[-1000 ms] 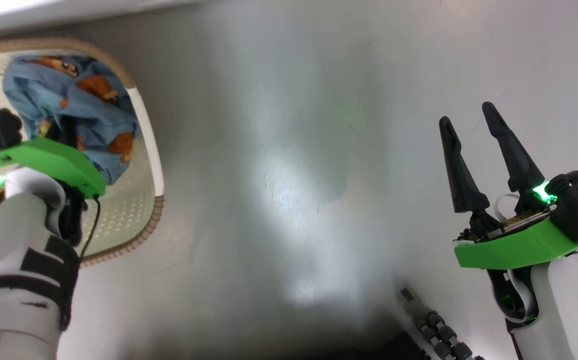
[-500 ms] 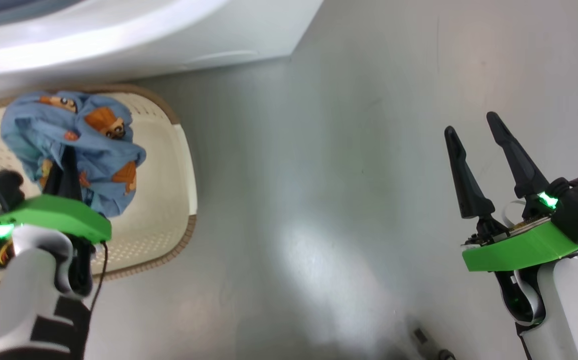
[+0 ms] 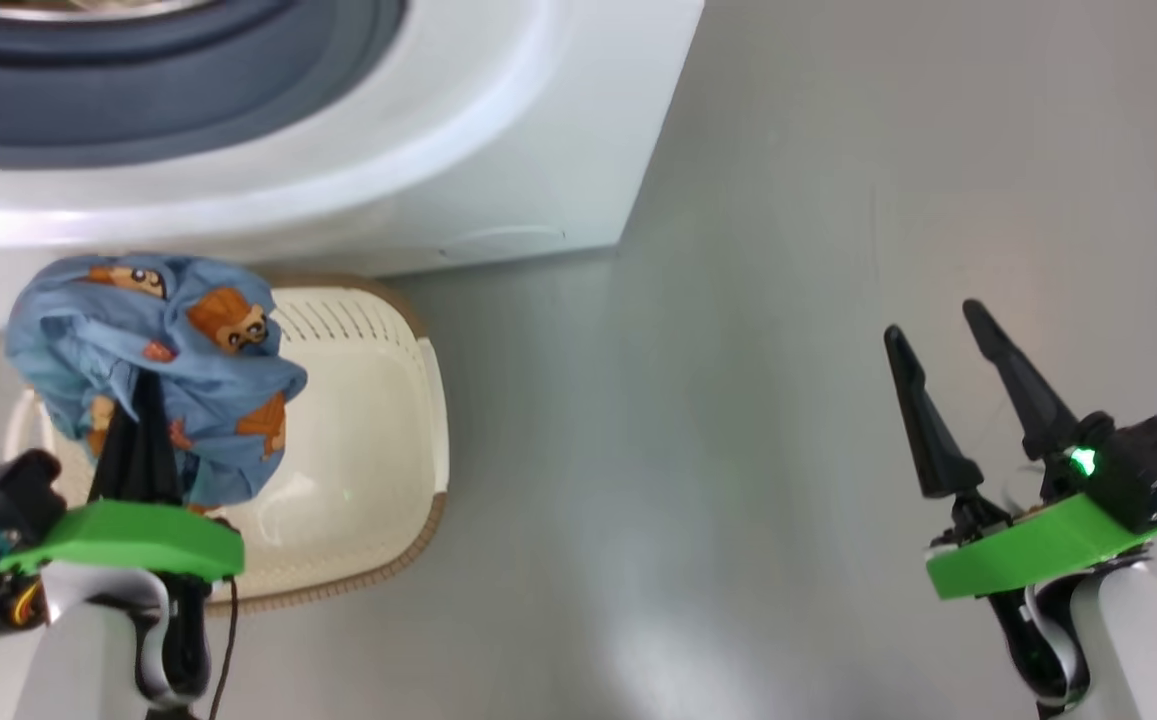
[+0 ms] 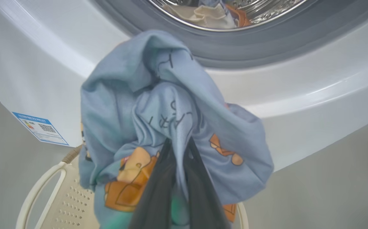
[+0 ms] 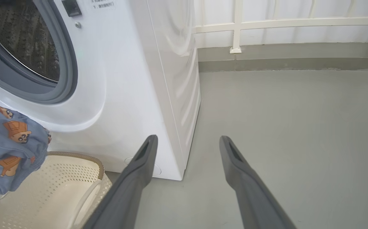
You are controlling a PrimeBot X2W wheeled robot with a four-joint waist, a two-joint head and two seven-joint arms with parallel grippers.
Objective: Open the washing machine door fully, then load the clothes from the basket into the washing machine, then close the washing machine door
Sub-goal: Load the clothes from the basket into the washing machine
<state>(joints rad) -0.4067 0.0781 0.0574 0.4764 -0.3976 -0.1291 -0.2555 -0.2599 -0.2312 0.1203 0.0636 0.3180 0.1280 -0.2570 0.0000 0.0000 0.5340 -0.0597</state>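
Head view looks down on the left claw point(image 3: 141, 440), its two dark fingers pressed together and pinching the blue garment point(image 3: 153, 370), a light blue cloth with orange cartoon prints. The cloth hangs bunched round the fingertips, above the basket's left half and clear of its bottom. The basket point(image 3: 433, 420), cream and perforated with a brown woven-look rim, stands on the grey floor point(image 3: 738, 450), close against the foot of the washing machine point(image 3: 498, 150) near the machine's front right corner. No cloth shows on the part of its bottom that can be seen.

In the left wrist view the bundle sits in front of the machine's lower front, below the blue-grey gasket point(image 4: 266, 41). Inside the steel drum point(image 4: 266, 12) lies a cream garment point(image 4: 203, 14), with a bit of blue and orange cloth beside it. A small blue label point(image 4: 40, 128) sits low on the white front.

The right claw point(image 3: 933, 322) hovers over bare floor, well apart from the basket, fingers spread and holding nothing. Its wrist view looks past the machine's side to a white railing point(image 5: 266, 22) at the floor's far edge.
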